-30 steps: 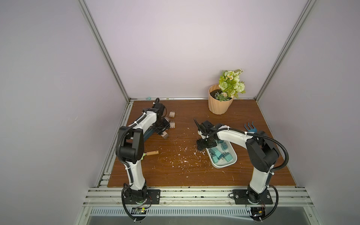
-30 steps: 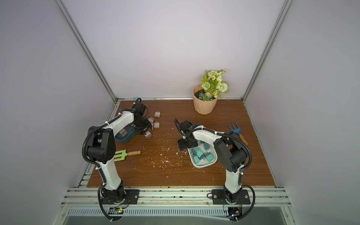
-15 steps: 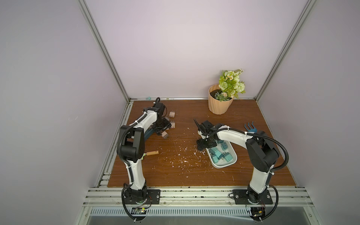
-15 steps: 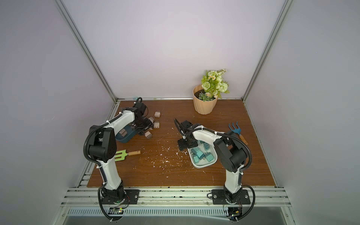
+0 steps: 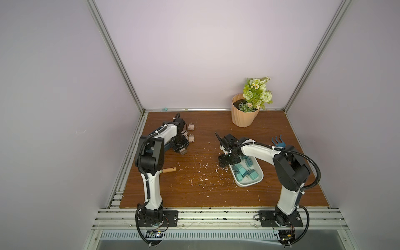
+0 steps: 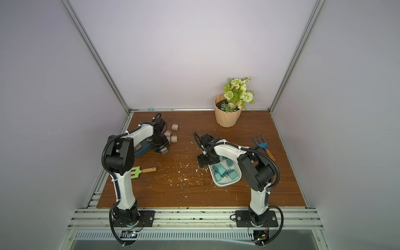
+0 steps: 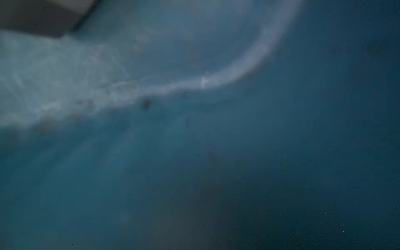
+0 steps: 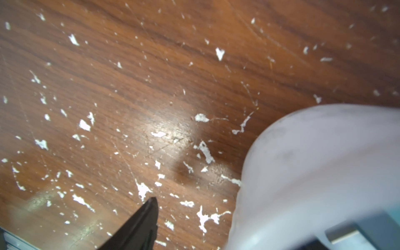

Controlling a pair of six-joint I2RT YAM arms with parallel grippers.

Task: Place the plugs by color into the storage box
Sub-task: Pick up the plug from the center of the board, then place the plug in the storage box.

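In both top views, the left gripper (image 5: 182,149) is low by the blue box (image 6: 140,150) at the far left, with a tan lump (image 5: 183,152) at its tip. I cannot tell if the fingers pinch it. More tan plugs (image 5: 191,126) lie just beside it. Teal plugs (image 5: 243,172) fill the white tray (image 5: 249,184) on the right, and the right gripper (image 5: 225,162) sits at its far end. The left wrist view is only blurry blue. The right wrist view shows one black finger (image 8: 149,210), and that gripper is wide open. I think the tan plugs are being sorted now. Next, one must go into the blue box.

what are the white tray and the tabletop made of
The white tray looks like matte plastic: smooth, rounded moulded rim. The tabletop looks like wood or wood-look laminate, slightly glossy: grain lines and a light reflection in the right wrist view.
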